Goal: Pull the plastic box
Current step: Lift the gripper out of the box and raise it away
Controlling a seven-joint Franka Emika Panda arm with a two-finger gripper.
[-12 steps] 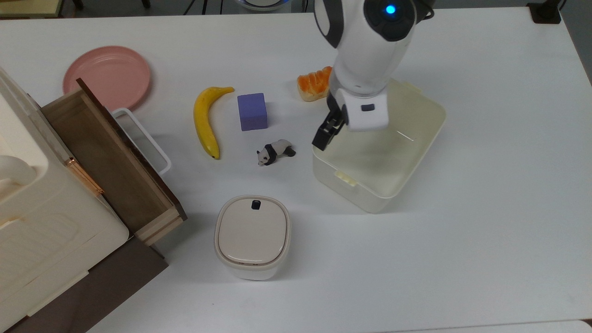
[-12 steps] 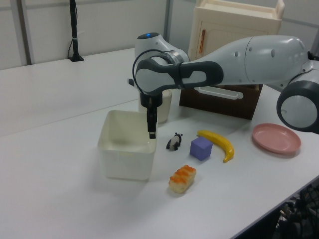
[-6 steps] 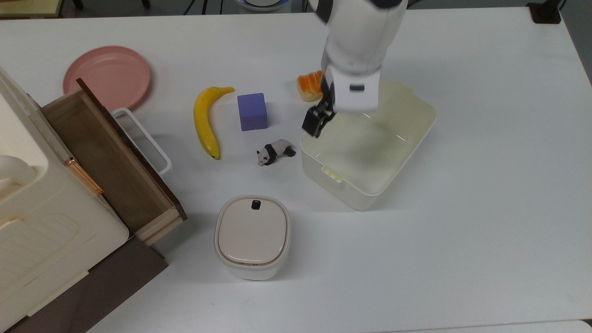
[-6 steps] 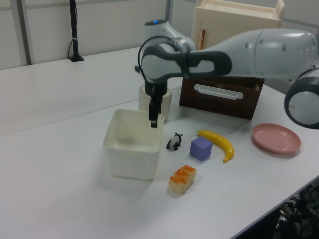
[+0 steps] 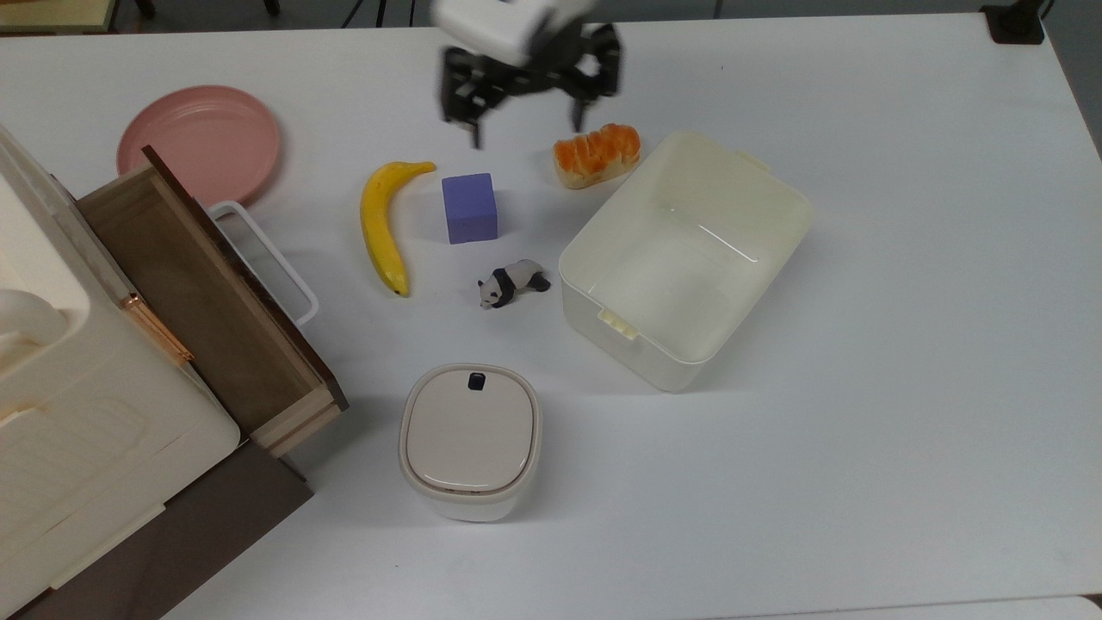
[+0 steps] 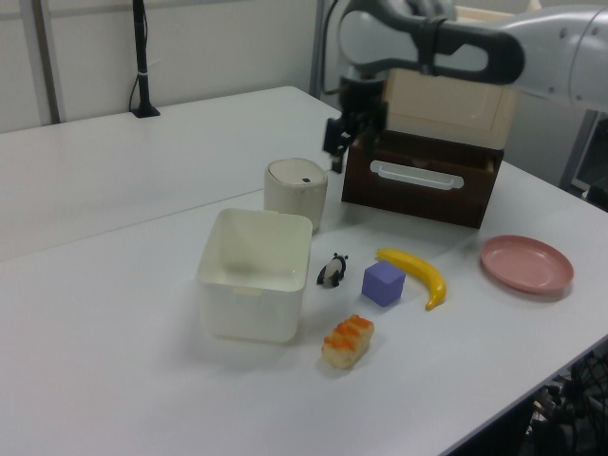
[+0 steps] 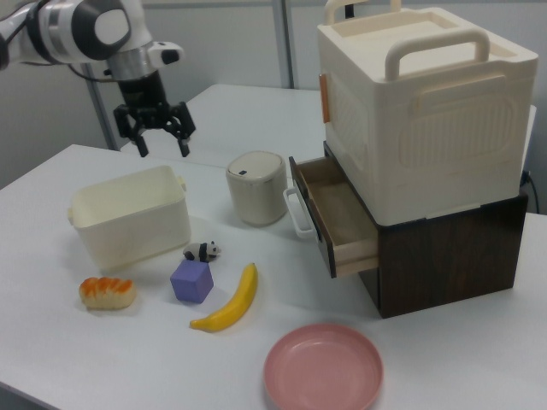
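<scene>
The plastic box [image 5: 684, 258] is a large cream-white tub that stands empty on the white table, right of centre in the top view. It sits left of centre in the left view [image 6: 255, 285] and at the right view's left [image 7: 132, 218]. My gripper [image 5: 527, 120] hangs open and empty, high above the table. In the top view it is beyond the box's far-left corner, above the bread piece. The left view shows my gripper [image 6: 347, 144] in front of the cabinet, and the right view shows my gripper [image 7: 162, 139] above and behind the box, well apart from it.
An orange-topped bread piece [image 5: 597, 153] lies against the box's far corner. A panda figure [image 5: 512, 282], purple cube [image 5: 470, 207] and banana [image 5: 383, 226] lie to the top view's left of it. A lidded white container [image 5: 469, 437], pink plate [image 5: 200, 142] and cabinet with open drawer [image 5: 198, 293] stand further left.
The box first slid a little toward the top view's upper left with the gripper at its rim. The gripper then rose off it and swung away.
</scene>
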